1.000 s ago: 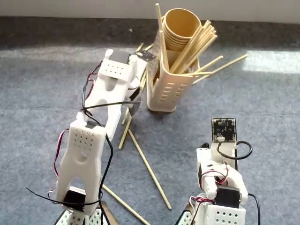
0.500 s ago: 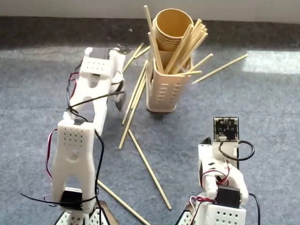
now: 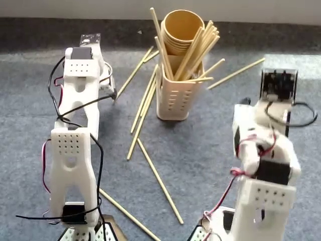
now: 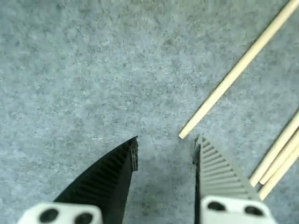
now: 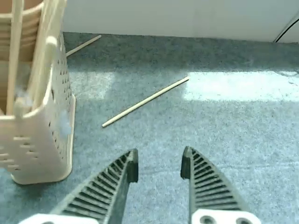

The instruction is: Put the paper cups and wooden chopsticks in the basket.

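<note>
Chopstick pickup step: with the paper cups (image 3: 183,27) in the far-centre basket (image 3: 175,103), the left gripper (image 4: 166,149), jaws apart over a loose chopstick (image 4: 236,72) left of the basket, should next descend and close; the right gripper (image 5: 159,163) is likewise parted.

Grey carpet (image 3: 25,110), white wall (image 3: 75,7).

Prob. indoor robotics test setup, lab or hobby room; can't tell which. Evidence: grey carpet-like mat (image 3: 40,110) as work surface, white wall (image 5: 187,18) behind w/ dark strip (image 3: 50,32) along base, sunlit patch (image 5: 243,86) on mat, white perforated plastic arms (image 3: 75,150) w/ exposed wiring (image 3: 88,104), wooden chopsticks (image 3: 156,176) strewn loose on mat.
</note>
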